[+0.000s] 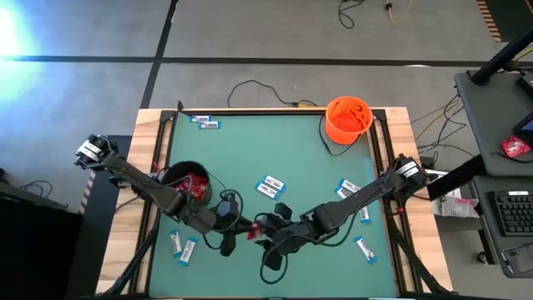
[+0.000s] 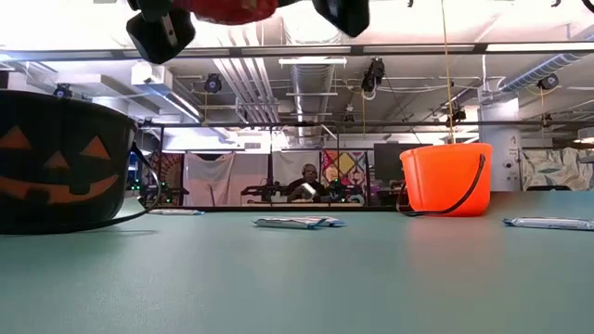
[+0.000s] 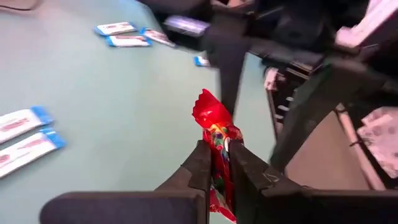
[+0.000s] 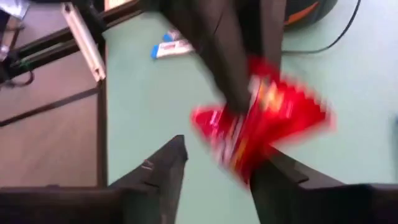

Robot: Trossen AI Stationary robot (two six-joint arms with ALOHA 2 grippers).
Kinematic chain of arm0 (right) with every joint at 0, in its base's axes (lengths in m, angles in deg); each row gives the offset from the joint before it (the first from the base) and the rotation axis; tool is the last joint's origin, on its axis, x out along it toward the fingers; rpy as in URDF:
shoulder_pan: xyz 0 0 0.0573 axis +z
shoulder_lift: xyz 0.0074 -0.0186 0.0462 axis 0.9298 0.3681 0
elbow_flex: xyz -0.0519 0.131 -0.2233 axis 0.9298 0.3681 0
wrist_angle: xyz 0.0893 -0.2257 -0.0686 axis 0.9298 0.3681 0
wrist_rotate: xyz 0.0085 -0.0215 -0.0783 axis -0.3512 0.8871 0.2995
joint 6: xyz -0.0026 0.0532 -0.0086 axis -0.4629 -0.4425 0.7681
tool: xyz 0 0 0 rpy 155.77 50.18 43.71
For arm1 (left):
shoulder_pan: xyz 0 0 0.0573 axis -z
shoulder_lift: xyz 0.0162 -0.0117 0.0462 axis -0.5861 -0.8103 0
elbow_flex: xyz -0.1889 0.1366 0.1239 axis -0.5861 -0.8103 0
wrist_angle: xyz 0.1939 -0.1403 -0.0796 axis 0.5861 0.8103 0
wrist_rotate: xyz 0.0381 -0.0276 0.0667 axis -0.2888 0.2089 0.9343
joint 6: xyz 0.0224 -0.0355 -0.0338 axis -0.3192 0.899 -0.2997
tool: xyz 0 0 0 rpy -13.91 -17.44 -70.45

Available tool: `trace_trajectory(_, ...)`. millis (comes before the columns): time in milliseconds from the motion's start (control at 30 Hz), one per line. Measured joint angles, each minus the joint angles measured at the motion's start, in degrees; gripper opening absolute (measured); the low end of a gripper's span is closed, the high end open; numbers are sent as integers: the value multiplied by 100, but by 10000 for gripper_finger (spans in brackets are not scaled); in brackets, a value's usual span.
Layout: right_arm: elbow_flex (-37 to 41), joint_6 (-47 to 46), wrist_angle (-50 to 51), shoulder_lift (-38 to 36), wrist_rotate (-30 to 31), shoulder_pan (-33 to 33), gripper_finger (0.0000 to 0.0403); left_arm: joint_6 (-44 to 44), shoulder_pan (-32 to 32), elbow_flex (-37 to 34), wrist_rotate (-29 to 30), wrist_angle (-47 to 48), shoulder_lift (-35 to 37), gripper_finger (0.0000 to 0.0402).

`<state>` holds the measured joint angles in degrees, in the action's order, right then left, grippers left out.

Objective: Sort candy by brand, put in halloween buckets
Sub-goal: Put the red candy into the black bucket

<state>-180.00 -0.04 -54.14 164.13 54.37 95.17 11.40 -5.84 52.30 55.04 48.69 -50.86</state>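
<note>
A shiny red candy packet [image 3: 210, 121] hangs above the green table near its front middle, and my left gripper [image 3: 221, 163] is shut on it. My right gripper [image 4: 217, 180] faces it from the table's right, open, with one finger on each side of the same packet [image 4: 264, 118]; whether a finger still touches it, I cannot tell. The black bucket [image 1: 187, 182] stands at the left with red packets inside. The orange bucket [image 1: 347, 118] stands at the far right. White-and-blue bars [image 1: 271, 186] lie flat on the table. My left gripper pinches the red packet's middle [image 3: 219, 146] between its two fingers. The fingers come from the table's left, slanting a little downward. One crimped end [image 3: 205, 107] sticks out past the fingertips, and the rest reaches back between the fingers. The packet is lifted clear of the table.
More white-and-blue bars lie at the far left corner [image 1: 204, 122], the near left [image 1: 181, 246], and the right [image 1: 348, 188] and near right [image 1: 366, 248]. Wooden rails edge the table [image 1: 158, 167]. A person sits in the room beyond the table [image 2: 309, 181].
</note>
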Motion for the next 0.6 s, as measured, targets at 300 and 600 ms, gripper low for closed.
trace_trajectory(300, 2, -286, 1655, -730, -78, 145, 231, 417, 0, 1190, 701, 4346, 1454, 7)
trace_trajectory(600, 4, -342, 2039, -1158, 604, 153, 249, 2997, -168, 2228, 96, 9319, 1624, 8)
